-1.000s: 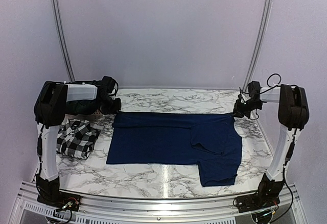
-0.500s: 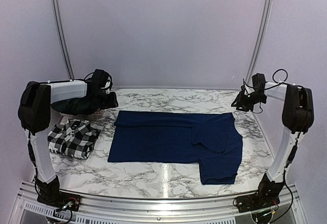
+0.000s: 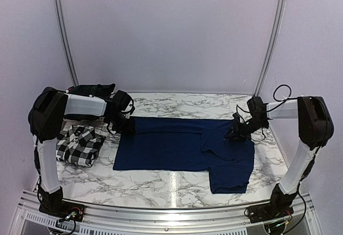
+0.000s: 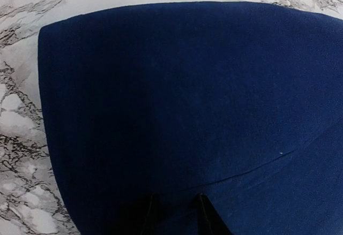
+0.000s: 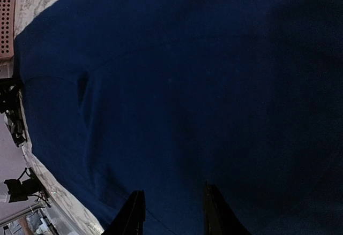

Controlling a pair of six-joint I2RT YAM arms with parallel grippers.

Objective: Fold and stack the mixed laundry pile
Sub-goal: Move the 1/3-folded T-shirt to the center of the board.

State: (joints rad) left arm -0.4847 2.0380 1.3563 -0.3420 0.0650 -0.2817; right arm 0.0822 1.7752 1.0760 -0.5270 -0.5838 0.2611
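The navy blue T-shirt (image 3: 177, 145) lies flat on the marble table, its far edge folded forward and one sleeve (image 3: 229, 177) sticking out at the near right. My left gripper (image 3: 125, 123) hangs low over the shirt's far left corner; in the left wrist view (image 4: 177, 211) its jaws stand slightly apart over blue cloth (image 4: 187, 85), pinching nothing. My right gripper (image 3: 235, 133) is over the shirt's right part, its jaws also apart (image 5: 172, 205) above the cloth (image 5: 177, 85). The folded black-and-white check shirt (image 3: 80, 144) lies at the left. A dark garment (image 3: 91, 89) shows behind the left arm, mostly hidden.
The marble table (image 3: 177, 184) has a metal rail along its near edge, where both arm bases stand. Curved frame poles (image 3: 63, 31) rise at the back corners before a plain wall. A pink perforated basket edge (image 5: 5, 26) shows in the right wrist view.
Both grippers were shut at the shirt's far corners, then opened and rose. Now both have come down and inward over the shirt, the right one moving farther left and forward.
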